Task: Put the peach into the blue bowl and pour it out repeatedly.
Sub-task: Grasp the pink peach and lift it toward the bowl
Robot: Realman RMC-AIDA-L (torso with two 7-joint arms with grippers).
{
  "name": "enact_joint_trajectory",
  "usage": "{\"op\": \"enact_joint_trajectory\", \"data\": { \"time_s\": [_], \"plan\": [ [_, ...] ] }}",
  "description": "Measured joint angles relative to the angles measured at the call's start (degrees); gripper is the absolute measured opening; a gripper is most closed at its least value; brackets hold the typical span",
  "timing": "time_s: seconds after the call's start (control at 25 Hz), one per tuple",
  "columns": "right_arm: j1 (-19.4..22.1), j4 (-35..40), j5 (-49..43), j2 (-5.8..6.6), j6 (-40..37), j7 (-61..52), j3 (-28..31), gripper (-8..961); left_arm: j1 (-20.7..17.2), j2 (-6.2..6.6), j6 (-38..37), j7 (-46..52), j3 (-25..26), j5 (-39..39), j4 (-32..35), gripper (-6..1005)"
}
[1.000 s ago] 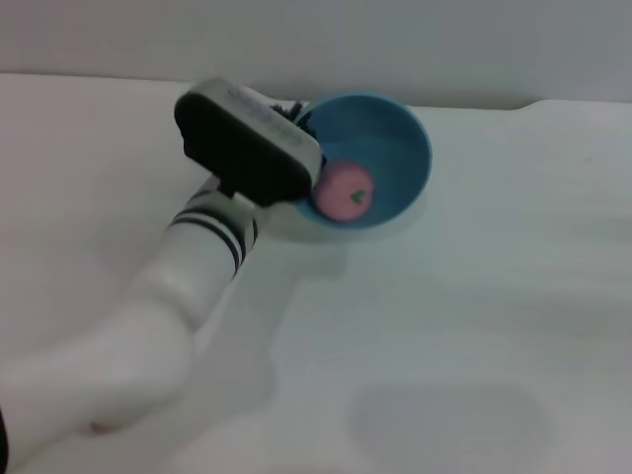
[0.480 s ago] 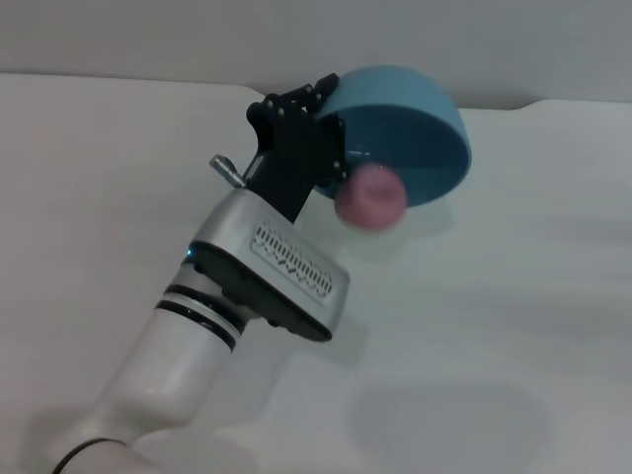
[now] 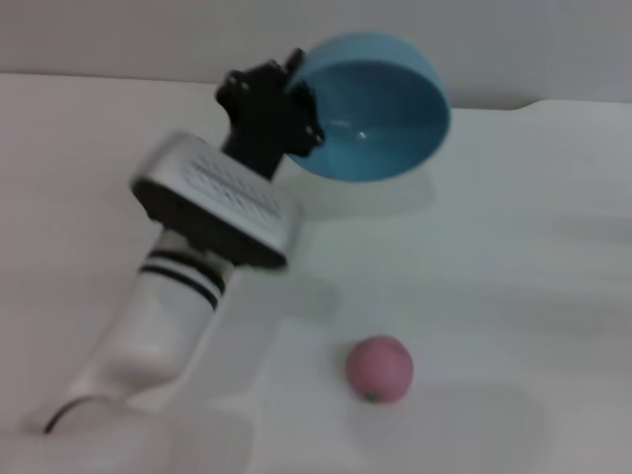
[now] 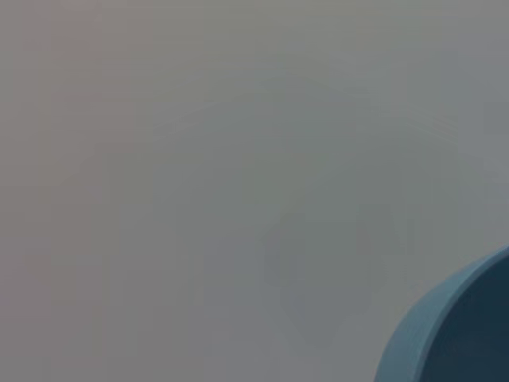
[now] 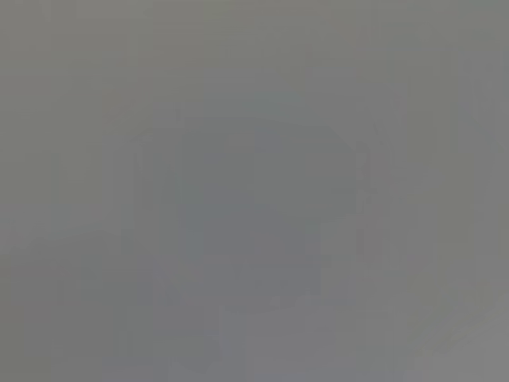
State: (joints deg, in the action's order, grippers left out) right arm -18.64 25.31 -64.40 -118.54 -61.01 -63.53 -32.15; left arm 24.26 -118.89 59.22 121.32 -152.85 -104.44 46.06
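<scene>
On the left of the head view the left arm reaches up and away from the robot, and the left gripper [image 3: 286,109] is clamped on the near-left rim of the blue bowl [image 3: 370,114], holding it lifted off the white table [image 3: 513,257] and tipped on its side so the smooth inside faces the robot. The bowl is empty. The left wrist view shows only a curved slice of the bowl's rim [image 4: 453,334] against a plain grey field. Further right and nearer the robot, the peach [image 3: 379,368] lies on the table, well apart from the bowl, its small dark stem turned toward the near edge. The pour looks finished, so the step in hand is, by my reading, bringing the bowl level again and setting it down on the table. To do that well, the grip on the rim should stay firm while the wrist rolls back slowly, since a glossy rim could slip, and the bowl should land away from the peach so the fruit is not nudged. The right gripper is not in view, and its wrist camera shows only blank grey.
</scene>
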Motion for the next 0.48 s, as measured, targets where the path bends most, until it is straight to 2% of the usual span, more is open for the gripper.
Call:
{"op": "enact_joint_trajectory", "data": {
  "time_s": [0.12,0.24,0.48],
  "plan": [
    [-0.3,0.0,-0.3,0.04,0.0,0.0,-1.9,541,-0.2,0.58,-9.6,6.5,8.2,0.0,1.8,-1],
    [-0.9,0.1,-1.3,0.12,-0.1,0.0,-5.8,540,0.1,0.74,-24.3,9.0,18.0,-0.2,3.6,0],
    [-3.5,0.5,-6.7,0.29,-1.3,-2.3,-10.9,538,0.5,0.79,-66.0,9.7,48.3,0.1,8.0,0]
  ]
}}
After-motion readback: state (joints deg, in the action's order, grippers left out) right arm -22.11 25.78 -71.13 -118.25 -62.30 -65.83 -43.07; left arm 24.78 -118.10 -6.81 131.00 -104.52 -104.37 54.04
